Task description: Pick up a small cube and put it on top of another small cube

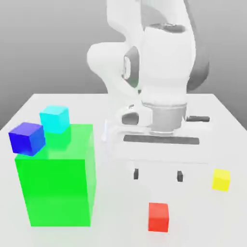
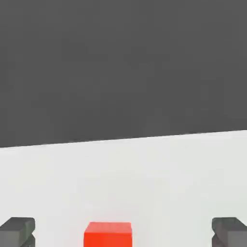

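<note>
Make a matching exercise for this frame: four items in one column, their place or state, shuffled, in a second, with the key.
Items:
1. small plain red cube
2. small yellow cube
3. small dark blue cube
4. two-finger gripper

Places or states:
A. on top of the large green block, beside the small cyan cube
B. open, holding nothing, above the white table
C. on the table at the exterior view's right
D. on the table, nearest the exterior camera, lined up between the fingers in the hand view

Pairs: 1-D, 2-C, 3-A, 4-B
</note>
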